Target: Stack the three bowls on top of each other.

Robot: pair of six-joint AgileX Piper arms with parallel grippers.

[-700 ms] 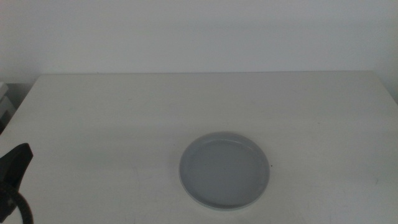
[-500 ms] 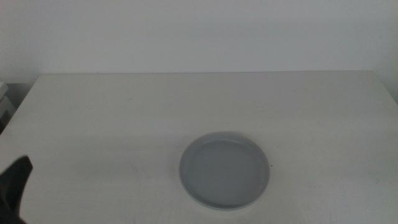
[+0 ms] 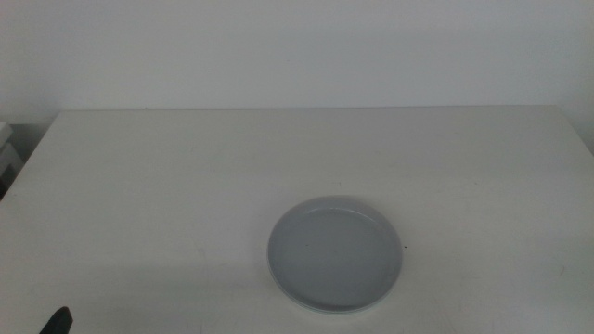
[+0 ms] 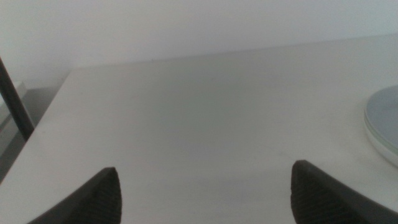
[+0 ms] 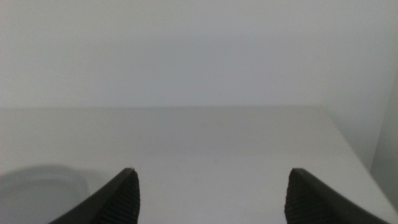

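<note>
A grey-blue bowl (image 3: 336,253) sits on the white table (image 3: 167,176), a little right of centre and near the front. A paler rim peeks out under its front edge, so it rests on top of something round; the lower bowls are otherwise hidden. The left wrist view catches layered rims of this stack (image 4: 384,121), and the right wrist view shows its edge (image 5: 37,186). My left gripper (image 4: 208,199) is open and empty, well left of the stack; only a dark tip of the left gripper (image 3: 56,322) shows in the middle view. My right gripper (image 5: 214,199) is open, empty, and out of the middle view.
The table's far edge (image 3: 306,109) meets a plain white wall. A dark upright bar (image 4: 13,99) stands beyond the table's left edge, with pale objects (image 3: 7,153) beside that edge.
The left gripper has drawn back down toward the front left corner, leaving only a small tip in the middle view. The bowl stack has not moved.
</note>
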